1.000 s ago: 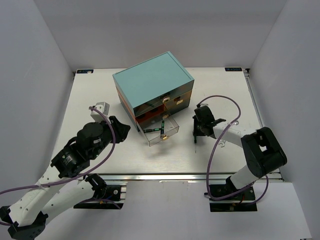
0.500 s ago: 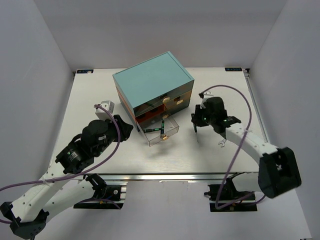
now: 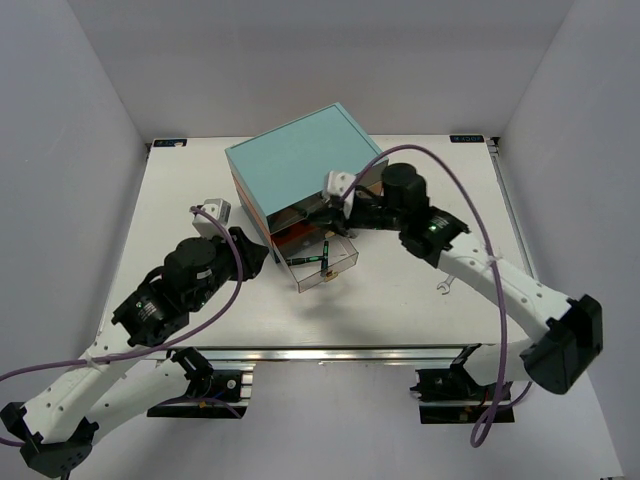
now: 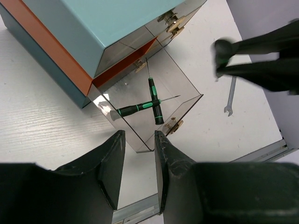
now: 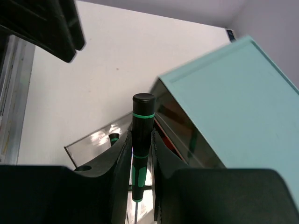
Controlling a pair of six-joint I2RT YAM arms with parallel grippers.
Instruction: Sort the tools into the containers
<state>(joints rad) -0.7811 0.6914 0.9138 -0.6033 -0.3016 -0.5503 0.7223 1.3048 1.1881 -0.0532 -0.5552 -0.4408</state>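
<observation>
The chest with a teal top stands mid-table, and its lower clear drawer is pulled out. Two green-black screwdrivers lie crossed inside that drawer. My right gripper hovers over the drawer, shut on a third screwdriver whose handle end sticks up past the fingertips, shaft towards the wrist. A small silver wrench lies on the table right of the drawer, also visible from the left wrist. My left gripper is open and empty, just left of the drawer's front corner.
The chest's other drawers are closed, brown fronts with cream knobs. My right arm crosses the table above the wrench. White walls enclose the table on three sides; an aluminium rail runs along the near edge.
My right arm has swung left from the table's right side to above the open drawer, carrying the screwdriver. The left arm has edged slightly towards the chest.
</observation>
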